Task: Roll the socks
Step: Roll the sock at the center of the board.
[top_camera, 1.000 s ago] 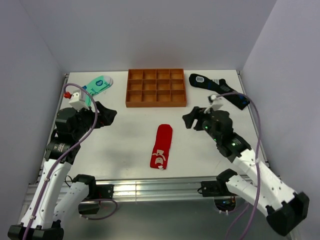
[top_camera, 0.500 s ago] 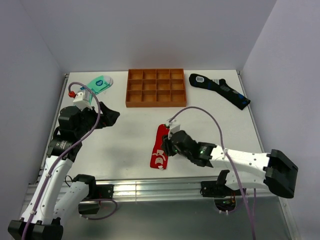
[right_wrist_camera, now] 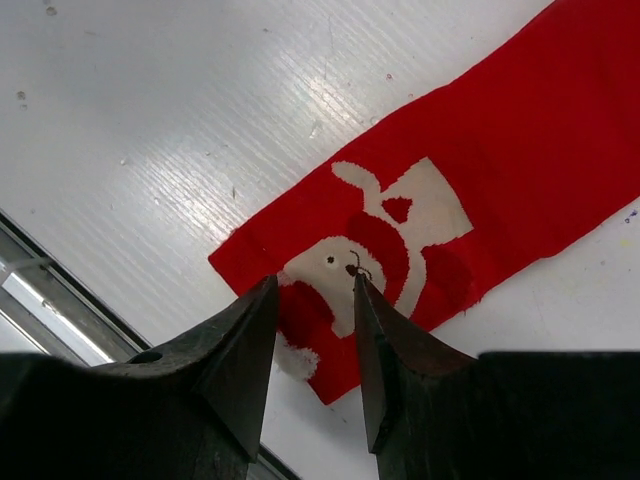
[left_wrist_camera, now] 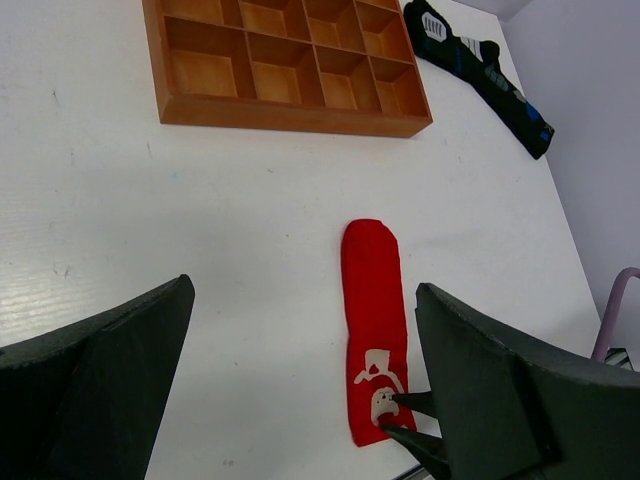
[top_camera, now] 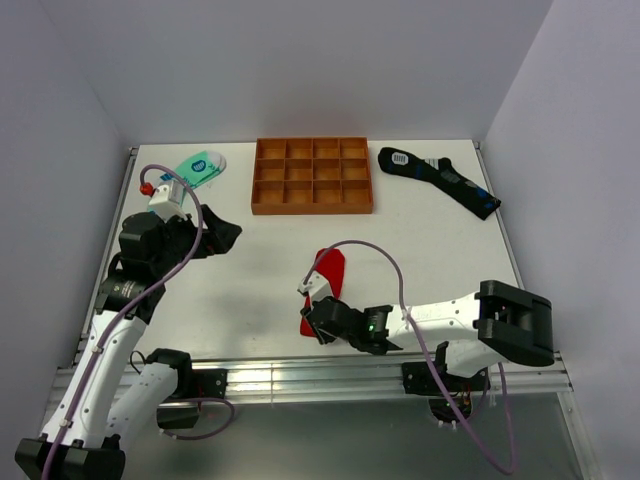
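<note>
The left arm stands folded over the worktop's left edge, and the left gripper point(top_camera: 214, 235) is held high with its jaws spread wide and nothing in them, much as a second ago. The mint-green sock point(top_camera: 197, 168) lies in the far left corner, beside the wooden tray point(top_camera: 312, 209). The red sock point(left_wrist_camera: 373, 300) lies flat near the middle of the near edge. The right arm, a second ago raised on the right side, now stretches low leftward along the near edge. The right gripper point(right_wrist_camera: 315, 290) has narrowed to a partly open gap, with its tips set on the red sock's near end and the fabric between them flat. The black sock point(top_camera: 440, 180) stays in the far right corner.
</note>
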You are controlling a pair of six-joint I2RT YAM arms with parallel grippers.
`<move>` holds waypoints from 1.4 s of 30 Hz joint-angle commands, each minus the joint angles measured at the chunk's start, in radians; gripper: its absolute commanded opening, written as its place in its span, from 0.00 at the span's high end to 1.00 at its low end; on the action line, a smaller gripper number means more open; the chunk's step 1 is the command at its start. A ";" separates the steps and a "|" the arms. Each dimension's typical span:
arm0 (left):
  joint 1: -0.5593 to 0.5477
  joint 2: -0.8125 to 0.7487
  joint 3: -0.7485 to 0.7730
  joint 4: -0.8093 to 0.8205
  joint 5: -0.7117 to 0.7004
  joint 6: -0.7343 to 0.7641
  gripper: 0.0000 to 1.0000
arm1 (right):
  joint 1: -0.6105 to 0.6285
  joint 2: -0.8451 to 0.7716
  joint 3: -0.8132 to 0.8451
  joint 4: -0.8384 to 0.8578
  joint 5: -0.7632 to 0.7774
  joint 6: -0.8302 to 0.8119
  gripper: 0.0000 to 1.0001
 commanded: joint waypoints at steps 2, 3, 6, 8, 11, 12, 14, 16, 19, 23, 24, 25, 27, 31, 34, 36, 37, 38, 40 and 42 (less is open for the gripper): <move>-0.007 0.002 0.002 0.028 0.016 0.010 0.01 | 0.034 0.000 0.030 0.016 0.069 0.012 0.56; -0.008 0.002 0.002 0.028 0.016 0.011 0.01 | 0.040 0.001 0.034 0.008 0.073 0.012 0.55; -0.013 0.000 0.004 0.023 0.012 0.011 0.01 | 0.068 0.007 0.057 -0.039 0.105 0.018 0.55; -0.016 -0.001 0.004 0.023 0.005 0.013 0.01 | 0.079 -0.005 0.059 -0.049 0.089 0.015 0.53; -0.022 -0.001 0.005 0.020 0.002 0.013 0.00 | 0.082 -0.028 0.048 -0.052 0.082 0.015 0.53; -0.022 -0.003 0.005 0.020 0.005 0.013 0.01 | 0.082 -0.033 0.048 -0.053 0.084 0.012 0.52; -0.023 -0.001 0.005 0.020 0.004 0.013 0.01 | 0.082 -0.036 0.056 -0.082 0.076 0.001 0.52; -0.025 -0.001 0.005 0.019 0.004 0.014 0.00 | 0.082 -0.027 0.066 -0.099 0.072 -0.006 0.52; -0.026 -0.004 0.004 0.019 0.002 0.014 0.01 | 0.082 -0.002 0.082 -0.125 0.069 -0.017 0.55; -0.028 -0.003 0.005 0.019 0.001 0.014 0.00 | 0.082 0.012 0.092 -0.127 0.052 -0.023 0.57; -0.028 -0.001 0.005 0.019 0.001 0.014 0.01 | 0.082 0.013 0.093 -0.130 0.050 -0.025 0.57; -0.028 0.002 0.005 0.019 0.001 0.013 0.00 | 0.082 0.016 0.094 -0.131 0.043 -0.028 0.57; -0.030 0.002 0.005 0.019 0.002 0.014 0.00 | 0.082 0.015 0.099 -0.136 0.032 -0.031 0.57; -0.030 0.007 0.007 0.019 0.002 0.013 0.01 | 0.082 0.019 0.111 -0.153 0.018 -0.037 0.57; -0.030 0.008 0.007 0.019 0.001 0.013 0.00 | 0.082 0.047 0.122 -0.162 0.013 -0.043 0.57; -0.030 0.008 0.007 0.019 0.001 0.013 0.01 | 0.082 0.064 0.135 -0.170 0.010 -0.046 0.57; -0.030 0.011 0.005 0.019 0.002 0.013 0.00 | 0.082 0.072 0.140 -0.174 0.009 -0.046 0.58; -0.030 0.013 0.005 0.017 0.004 0.011 0.01 | 0.082 0.085 0.149 -0.180 0.009 -0.046 0.58; -0.030 0.016 0.004 0.018 0.004 0.011 0.01 | 0.082 0.090 0.149 -0.181 0.003 -0.048 0.58; -0.030 0.019 0.005 0.020 0.005 0.011 0.00 | 0.082 0.093 0.151 -0.181 0.007 -0.048 0.58</move>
